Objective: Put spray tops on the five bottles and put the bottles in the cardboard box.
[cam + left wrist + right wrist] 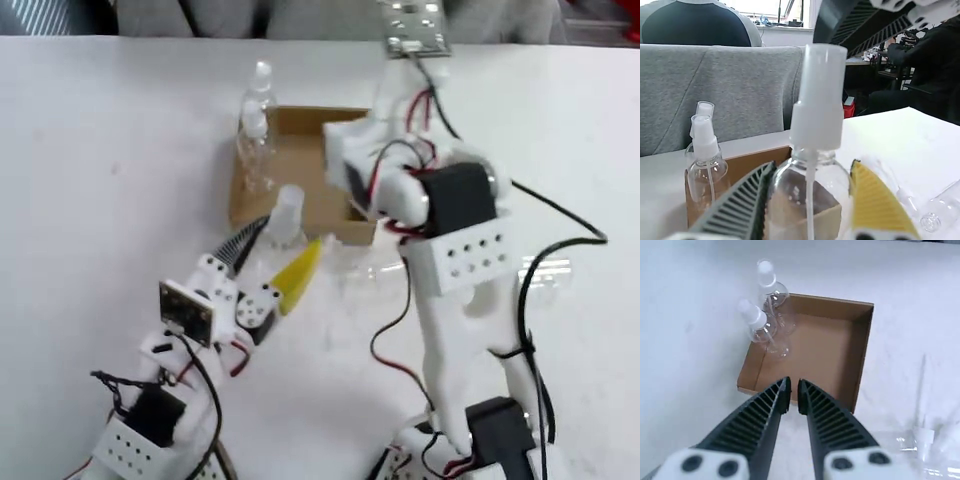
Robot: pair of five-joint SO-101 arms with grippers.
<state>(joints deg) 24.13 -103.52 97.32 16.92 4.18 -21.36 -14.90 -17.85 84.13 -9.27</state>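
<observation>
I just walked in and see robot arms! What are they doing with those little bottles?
The left gripper holds a bottle with its spray top on, right by the cardboard box. Two topped bottles already stand inside the box. The right gripper hangs empty above it. Another bottle lies loose on the table.

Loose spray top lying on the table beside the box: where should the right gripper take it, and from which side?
Grip the spray top by its white head, not the thin tube, which looks too slender to hold. It lies flat on the table, so the right gripper should probably come straight down from above, a finger on each side of the head.
</observation>
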